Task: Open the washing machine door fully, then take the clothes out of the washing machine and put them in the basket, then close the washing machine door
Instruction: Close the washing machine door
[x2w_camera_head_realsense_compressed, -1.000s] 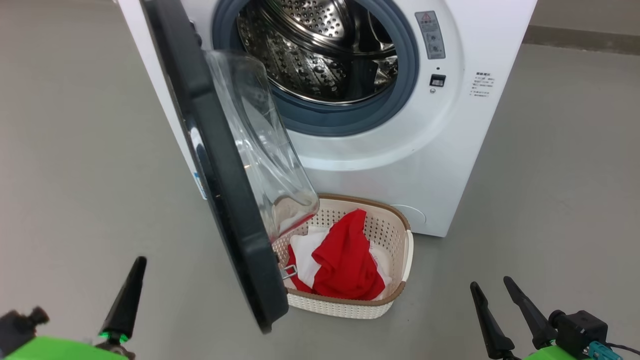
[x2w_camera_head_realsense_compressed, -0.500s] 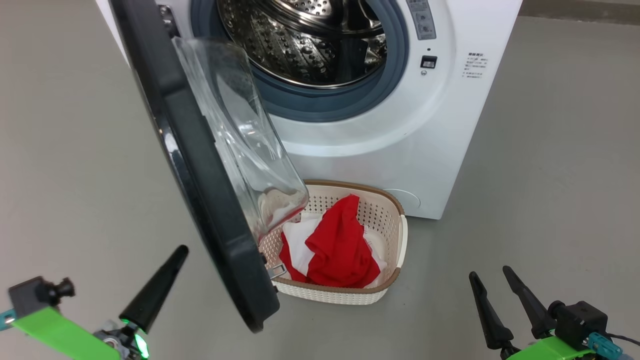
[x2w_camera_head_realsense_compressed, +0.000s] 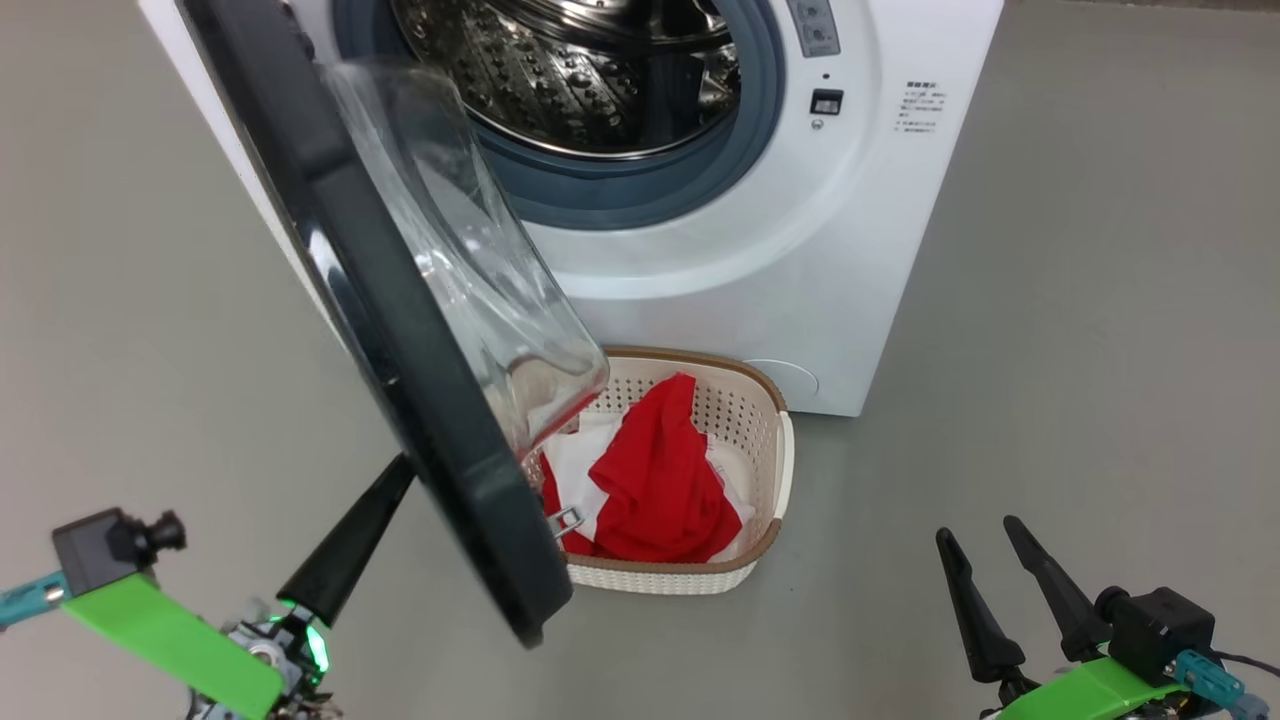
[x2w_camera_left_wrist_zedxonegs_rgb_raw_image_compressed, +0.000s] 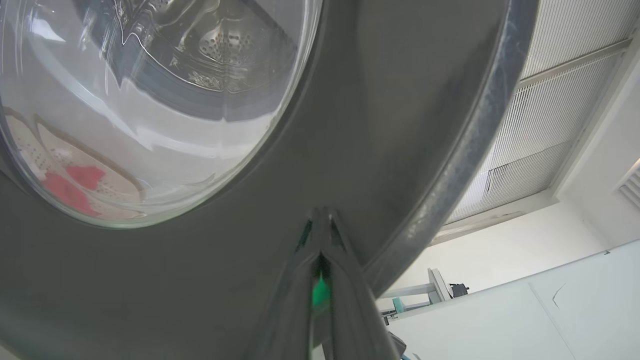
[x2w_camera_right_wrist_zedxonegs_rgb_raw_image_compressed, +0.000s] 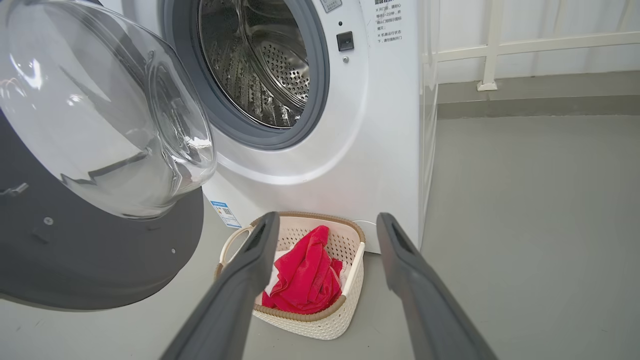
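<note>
The white washing machine (x2w_camera_head_realsense_compressed: 800, 250) stands with its steel drum (x2w_camera_head_realsense_compressed: 560, 70) exposed. The washing machine door (x2w_camera_head_realsense_compressed: 400, 380) hangs open towards me, black rim edge-on, glass bowl (x2w_camera_head_realsense_compressed: 450, 240) facing the machine. Below it the basket (x2w_camera_head_realsense_compressed: 740, 400) holds the red and white clothes (x2w_camera_head_realsense_compressed: 655, 470). My left gripper (x2w_camera_head_realsense_compressed: 400, 468) is shut, its tip against the door's outer black face (x2w_camera_left_wrist_zedxonegs_rgb_raw_image_compressed: 400, 100), as the left wrist view shows (x2w_camera_left_wrist_zedxonegs_rgb_raw_image_compressed: 322, 215). My right gripper (x2w_camera_head_realsense_compressed: 978, 530) is open and holds nothing, low at the right, pointing at the basket (x2w_camera_right_wrist_zedxonegs_rgb_raw_image_compressed: 310, 320) and the clothes (x2w_camera_right_wrist_zedxonegs_rgb_raw_image_compressed: 305, 275).
Bare grey floor (x2w_camera_head_realsense_compressed: 1100, 350) spreads to the right of the machine and to the left of the door. A white railing (x2w_camera_right_wrist_zedxonegs_rgb_raw_image_compressed: 500, 50) and wall stand behind the machine on the right. The door's lower edge overhangs the basket's left end.
The camera has shifted, so the whole scene sits further left and up. My left gripper has risen and moved right, from clear of the door to touching its outer face. The right gripper stays put.
</note>
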